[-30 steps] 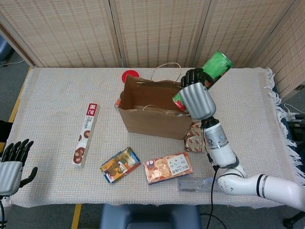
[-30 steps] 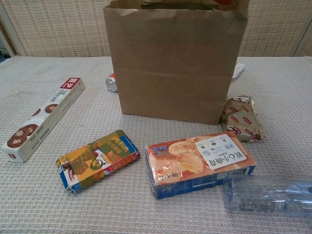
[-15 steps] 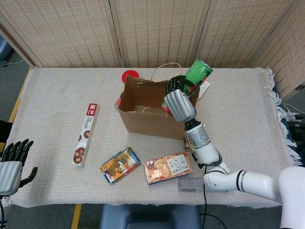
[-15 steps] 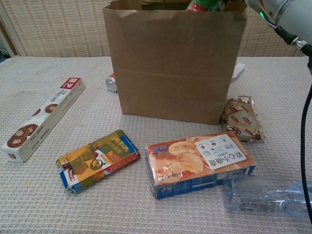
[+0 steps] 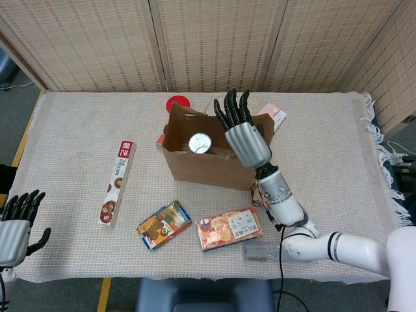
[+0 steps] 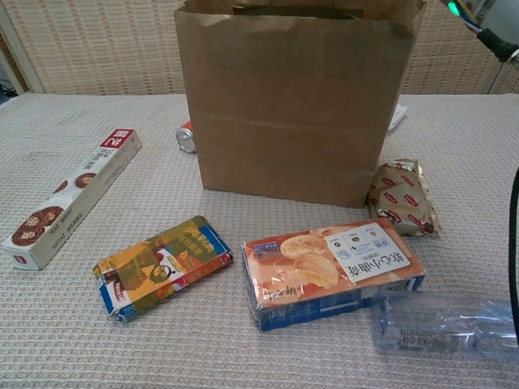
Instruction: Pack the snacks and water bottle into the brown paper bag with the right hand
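Note:
The brown paper bag [image 5: 195,162] [image 6: 292,105] stands open mid-table. Inside it the silver end of a tube can [image 5: 199,143] shows. My right hand [image 5: 242,133] hovers over the bag's right rim, fingers spread and holding nothing. On the table in front lie a long cookie box [image 5: 117,183] [image 6: 69,198], a colourful packet [image 5: 162,224] [image 6: 162,266], an orange cracker box [image 5: 229,228] [image 6: 331,269] and a clear water bottle [image 5: 266,250] [image 6: 446,324]. A brown wrapped snack [image 6: 403,197] sits by the bag's right corner. My left hand [image 5: 16,224] rests off the table's left front edge, fingers apart.
A red round object [image 5: 177,103] sits behind the bag, and a white and pink packet [image 5: 273,116] lies behind its right side. A small can [image 6: 186,138] lies at the bag's left. Woven screens close off the back of the table.
My right hand carried the green tube can over the bag, let it go inside, and now has its fingers spread. The left hand has not moved.

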Available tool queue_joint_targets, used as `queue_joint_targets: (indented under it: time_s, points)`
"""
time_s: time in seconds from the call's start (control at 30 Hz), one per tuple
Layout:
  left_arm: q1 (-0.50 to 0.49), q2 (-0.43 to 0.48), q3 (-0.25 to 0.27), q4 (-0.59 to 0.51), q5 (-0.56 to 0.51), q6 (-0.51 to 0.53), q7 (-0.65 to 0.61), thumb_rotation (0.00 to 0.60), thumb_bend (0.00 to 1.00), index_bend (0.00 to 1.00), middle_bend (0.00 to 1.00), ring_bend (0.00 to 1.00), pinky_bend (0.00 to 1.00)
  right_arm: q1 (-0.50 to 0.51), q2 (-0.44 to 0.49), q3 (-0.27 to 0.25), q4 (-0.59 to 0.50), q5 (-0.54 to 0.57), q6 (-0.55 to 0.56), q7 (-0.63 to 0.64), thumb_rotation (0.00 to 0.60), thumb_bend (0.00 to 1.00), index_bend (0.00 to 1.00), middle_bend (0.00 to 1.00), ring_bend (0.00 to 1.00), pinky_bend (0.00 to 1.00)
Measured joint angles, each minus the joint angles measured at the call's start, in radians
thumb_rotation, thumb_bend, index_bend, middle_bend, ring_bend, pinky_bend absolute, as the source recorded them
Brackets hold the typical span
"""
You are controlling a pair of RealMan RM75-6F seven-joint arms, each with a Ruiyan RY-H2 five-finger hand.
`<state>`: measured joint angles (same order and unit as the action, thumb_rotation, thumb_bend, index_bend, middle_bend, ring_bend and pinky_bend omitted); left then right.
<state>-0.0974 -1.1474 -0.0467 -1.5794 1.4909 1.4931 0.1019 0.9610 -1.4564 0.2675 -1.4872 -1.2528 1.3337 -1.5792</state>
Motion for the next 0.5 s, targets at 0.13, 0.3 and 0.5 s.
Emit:
queue_joint_targets:
  time_s: [0.13,0.3,0.5]
  points:
    - [0.0,0.0,-0.001,-0.002,-0.002,0.0,0.004,0.6,0.37,0.0,0.0,0.0,0.0,-0.014,0.025,-0.004,-0.028,-0.011,0.014,0.014,0.6,0.04,0.0,0.13,0.08,0.19]
    - [0.003,0.0,0.0,-0.001,-0.004,0.002,0.002,0.6,0.37,0.0,0.0,0.0,0.0,-0.053,0.057,0.001,-0.094,-0.01,0.048,0.095,0.6,0.04,0.0,0.13,0.08,0.19]
    - [0.004,-0.002,-0.001,-0.003,-0.005,0.004,0.011,0.6,0.37,0.0,0.0,0.0,0.0,-0.156,0.135,-0.015,-0.205,-0.032,0.116,0.306,0.6,0.04,0.0,0.13,0.08,0.19]
